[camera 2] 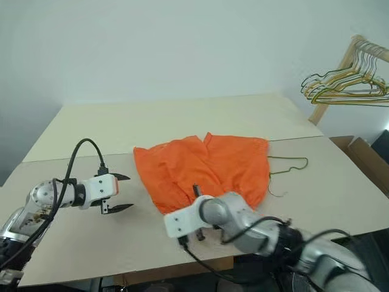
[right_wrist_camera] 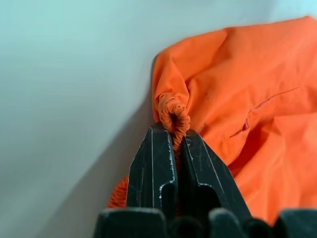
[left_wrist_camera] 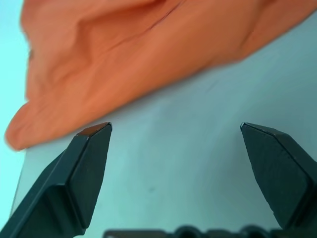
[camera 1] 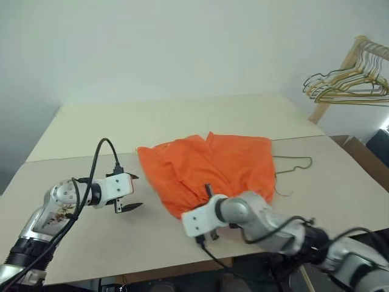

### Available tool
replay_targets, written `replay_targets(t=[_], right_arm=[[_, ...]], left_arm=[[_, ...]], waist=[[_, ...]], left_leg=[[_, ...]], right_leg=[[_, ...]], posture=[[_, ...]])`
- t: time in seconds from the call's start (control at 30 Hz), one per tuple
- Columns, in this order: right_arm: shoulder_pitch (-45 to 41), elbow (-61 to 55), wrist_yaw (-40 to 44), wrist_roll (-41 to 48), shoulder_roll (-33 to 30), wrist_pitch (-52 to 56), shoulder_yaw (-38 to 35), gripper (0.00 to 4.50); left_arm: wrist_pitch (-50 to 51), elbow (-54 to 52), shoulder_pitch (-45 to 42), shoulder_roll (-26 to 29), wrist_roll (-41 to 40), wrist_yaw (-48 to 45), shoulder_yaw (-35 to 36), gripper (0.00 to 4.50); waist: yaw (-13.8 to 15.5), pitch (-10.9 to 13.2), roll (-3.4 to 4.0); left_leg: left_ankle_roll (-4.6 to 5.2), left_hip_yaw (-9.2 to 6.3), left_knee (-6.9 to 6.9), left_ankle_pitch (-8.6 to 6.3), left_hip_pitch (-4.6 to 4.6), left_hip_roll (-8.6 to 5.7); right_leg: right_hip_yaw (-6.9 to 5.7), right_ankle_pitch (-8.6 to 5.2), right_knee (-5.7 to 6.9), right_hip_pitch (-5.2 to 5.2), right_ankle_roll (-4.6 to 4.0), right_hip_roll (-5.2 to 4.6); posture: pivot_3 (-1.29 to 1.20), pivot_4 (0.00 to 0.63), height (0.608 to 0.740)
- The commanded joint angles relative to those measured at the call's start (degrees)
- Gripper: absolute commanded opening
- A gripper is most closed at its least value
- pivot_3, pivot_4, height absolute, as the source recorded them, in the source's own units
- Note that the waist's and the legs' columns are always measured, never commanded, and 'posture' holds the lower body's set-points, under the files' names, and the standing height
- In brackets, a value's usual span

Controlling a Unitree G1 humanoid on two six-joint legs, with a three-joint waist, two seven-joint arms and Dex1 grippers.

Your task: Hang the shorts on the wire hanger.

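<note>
We see the shorts (camera 1: 209,170) spread flat at mid-frame on the desk (camera 1: 182,121), waistband edge toward the bottom of the frame, legs toward the top. Our right hand (right_wrist_camera: 174,136) is clamped tight on a bunched bit of the gathered waistband, near its lower-left corner. Our left hand (camera 1: 129,193) hovers at lower left w/ fingers spread wide, nothing between them; it sits just beside the shorts' left edge, apart from the fabric.

The wire hanger (camera 1: 295,165) lies flat to the right of the shorts, hook toward the bottom of the frame, most of its body apparently tucked under the right leg. Its long axis seems to run left-to-right of the frame, roughly across the shorts' right edge.

Key relation, as we judge it: hanger is on the far side of the shorts from both hands; right arm is nearer. Spare hangers (camera 1: 349,82) hang at upper right.
</note>
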Motion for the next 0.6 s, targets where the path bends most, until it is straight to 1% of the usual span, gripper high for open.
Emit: replay_targets(t=[0.03, 0.1, 0.13, 0.2, 0.23, 0.33, 0.43, 0.6], right_arm=[[5.1, 1.7, -3.9, 4.6, -8.6, -23.2, -10.9, 0.02], [8.5, 6.6, -6.8, 6.9, -12.7, -37.2, -15.7, 0.02], [9.8, 8.9, -7.3, 7.7, -14.0, -42.5, -17.6, 0.02], [11.3, 12.7, -7.7, 7.9, -14.8, -48.4, -20.3, 0.02], [11.6, 14.0, -7.6, 7.7, -14.5, -49.9, -21.3, 0.02], [12.5, 15.9, -6.9, 7.1, -13.2, -51.3, -23.8, 0.02], [13.1, 15.9, -6.6, 6.5, -11.0, -50.6, -25.8, 0.02], [14.1, 14.6, -6.6, 5.6, -7.4, -48.8, -28.5, 0.02]], left_arm=[[-6.8, 8.0, -5.2, -0.5, 1.9, 1.4, -0.7, 4.50], [-11.1, 15.0, -9.2, -1.2, 4.0, 2.5, -2.2, 4.50], [-13.4, 18.4, -11.2, -1.7, 4.9, 3.2, -2.9, 4.50], [-17.4, 25.6, -16.0, -4.0, 6.0, 4.4, -4.1, 4.50], [-19.8, 28.9, -18.1, -4.9, 6.6, 5.0, -4.7, 4.50], [-26.6, 40.0, -25.1, -8.5, 10.9, 9.7, -7.5, 4.50], [-30.5, 49.1, -30.7, -11.1, 15.5, 13.2, -10.7, 4.50], [-33.5, 58.1, -36.5, -14.2, 20.5, 15.6, -14.9, 4.50]], waist=[[0.3, 0.0, -0.02], [0.4, 0.0, -0.04], [0.5, 0.0, -0.05], [0.5, 0.0, -0.05], [0.4, 0.0, -0.07], [0.3, 0.0, -0.12], [0.0, 0.0, -0.13], [-0.8, -0.1, -0.14]], left_leg=[[0.00, 0.02, 0.00, 0.00, -0.01, 0.00], [0.01, 0.06, -0.01, -0.01, 0.04, 0.06], [0.02, 0.08, -0.02, -0.01, 0.06, 0.09], [0.14, 0.15, -0.04, -0.08, 0.14, 0.09], [0.31, 0.18, -0.04, -0.17, 0.18, 0.10], [0.36, 0.28, -0.02, -0.20, 0.23, 0.10], [0.30, 0.31, 0.01, -0.16, 0.18, 0.10], [0.34, 0.37, 0.15, -0.18, 0.08, 0.09]], right_leg=[[0.00, 0.00, -0.03, 0.01, 0.00, -0.01], [0.01, 0.00, -0.04, 0.05, -0.01, 0.05], [0.01, 0.00, -0.06, 0.09, -0.02, 0.06], [0.05, 0.01, -0.04, 0.13, -0.03, 0.06], [0.08, 0.01, -0.04, 0.16, -0.03, 0.07], [0.16, 0.02, -0.02, 0.22, -0.03, 0.07], [0.18, 0.02, -0.02, 0.18, -0.03, 0.08], [0.22, 0.05, -0.07, 0.18, 0.04, 0.06]], posture=[[-0.04, 0.000, 0.740], [-0.05, 0.000, 0.740], [-0.05, 0.000, 0.740], [-0.07, 0.000, 0.740], [-0.07, 0.000, 0.740], [-0.08, 0.000, 0.740], [-0.10, 0.000, 0.740], [-0.11, 0.000, 0.740]])
